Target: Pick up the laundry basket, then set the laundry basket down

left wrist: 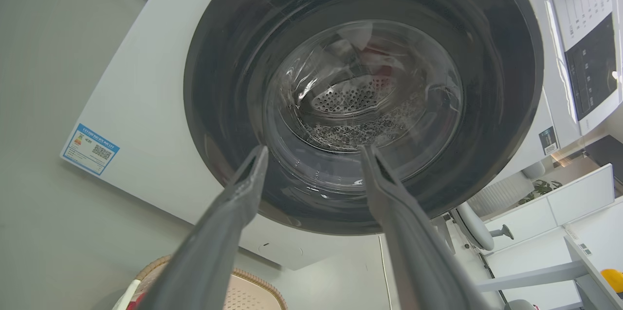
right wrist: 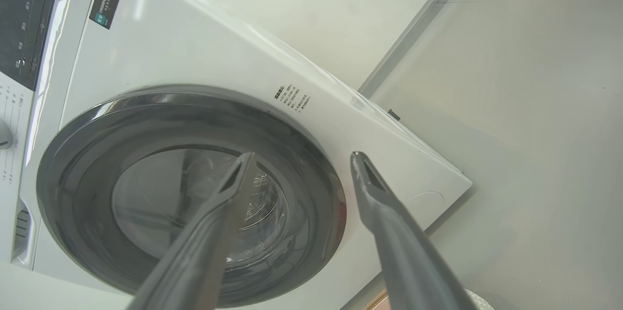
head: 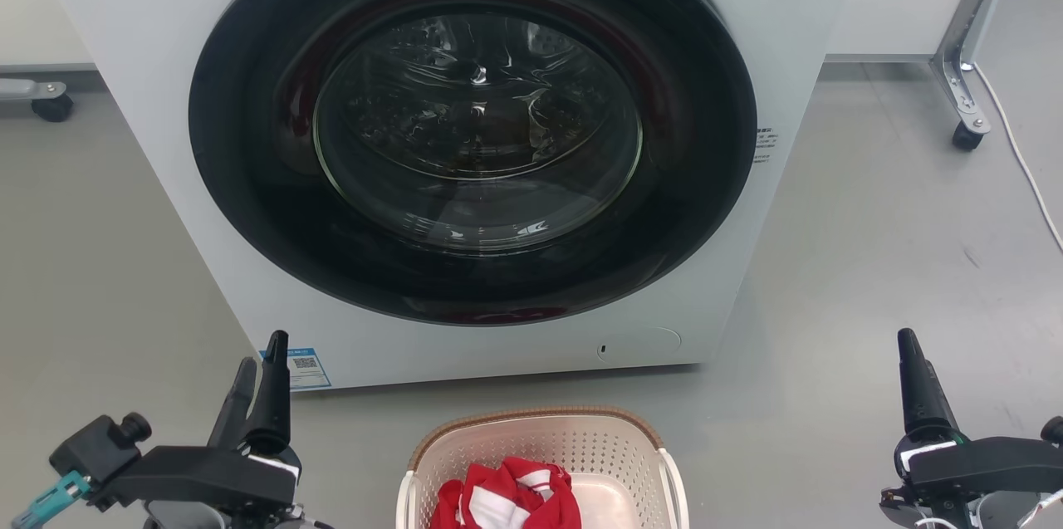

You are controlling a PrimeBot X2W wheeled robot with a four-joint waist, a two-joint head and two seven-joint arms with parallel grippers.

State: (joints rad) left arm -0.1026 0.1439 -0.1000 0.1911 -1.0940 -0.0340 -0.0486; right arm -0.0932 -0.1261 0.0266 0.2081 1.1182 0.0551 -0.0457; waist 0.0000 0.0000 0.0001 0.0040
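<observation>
Head view, left to right: left gripper hung low, its fingers spread and empty. The laundry basket sat on the floor between both grippers, before the washer, with a red garment inside. Right gripper was likewise spread in its wrist view and, as neither touched the laundry basket, I judged lift and set-down both still to do.
</observation>
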